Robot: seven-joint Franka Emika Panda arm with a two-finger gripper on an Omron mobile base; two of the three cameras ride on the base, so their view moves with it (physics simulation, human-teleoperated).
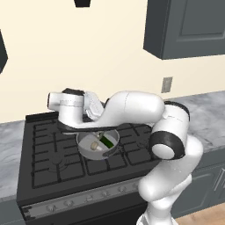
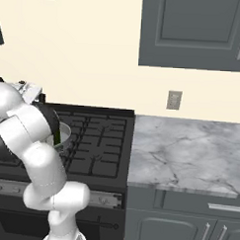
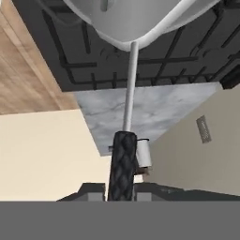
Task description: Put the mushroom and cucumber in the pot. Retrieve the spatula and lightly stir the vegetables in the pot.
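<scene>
Tool clamped on black-handled grey metal spatula, blade down in shallow round grey pot on stove; beige mushroom and dark green cucumber inside, probably for stirring.

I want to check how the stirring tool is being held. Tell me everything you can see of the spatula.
In the hand view, the spatula has a dark, textured black grip that rises between the pincer fingertips, shut on it. A thin pale metal shaft runs on from the grip to the grey pot and meets its wall at the rim. The blade end is not clear to make out. In the left base view the shaft slants down into the pot on the stove, beside the cucumber and the mushroom.
</scene>
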